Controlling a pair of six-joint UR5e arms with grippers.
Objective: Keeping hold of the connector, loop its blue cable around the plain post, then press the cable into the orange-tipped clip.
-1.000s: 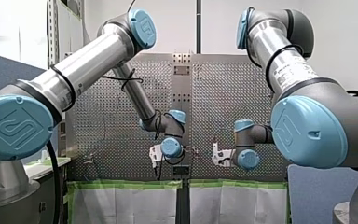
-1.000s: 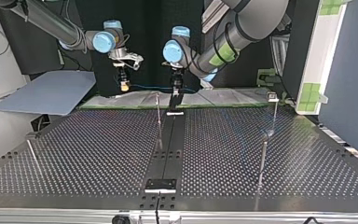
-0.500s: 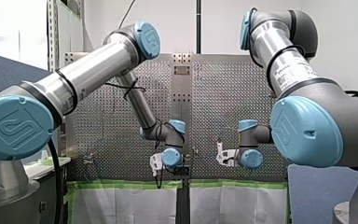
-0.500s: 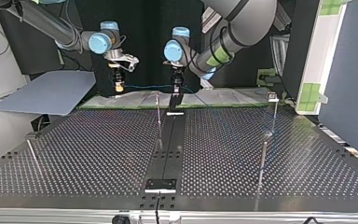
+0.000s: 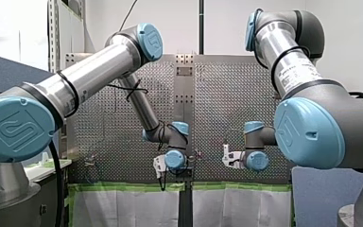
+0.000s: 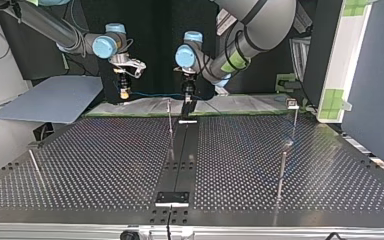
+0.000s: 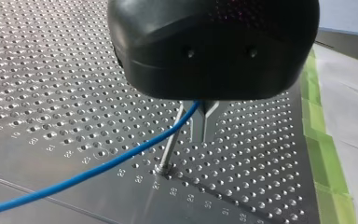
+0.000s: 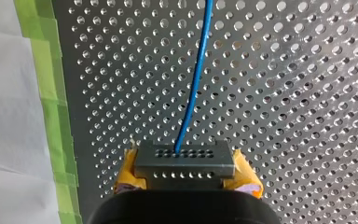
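My right pincer point(image 6: 124, 92) is pinching the connector point(image 8: 184, 161) between its yellow pads point(image 8: 127, 173), one on each flank of the grey block. The cable point(image 7: 98, 169) leaves the connector's face and runs straight away in front of the upright board. In the top view it hangs in a nearly level line from that pincer, at the view's left, across to my left pincer point(image 7: 204, 133), in front of the board and near its lower edge.

The left pincer's metal fingers point(image 7: 196, 122) are pressed together and the cable comes out at their root. I judge that they are pinching the cable, though the pincer's black body hides the contact itself. The post point(image 7: 168, 150) stands just beside those fingers. In the left wrist view the cable crosses in front of it, and I cannot tell whether the two touch.

As I read it, the looping step is in hand and hardly begun: the cable passes on one side of the post and no wrap shows.

The next move calls for three things:
- Carry the connector round the post in an arc, close enough to the board that the cable catches the shaft rather than slipping off the end.
- Pull gently, so the connector does not twist between the pads.
- Have the left pincer steady the cable near the post.

The clip I cannot pick out in these views; pressing in comes after the loop
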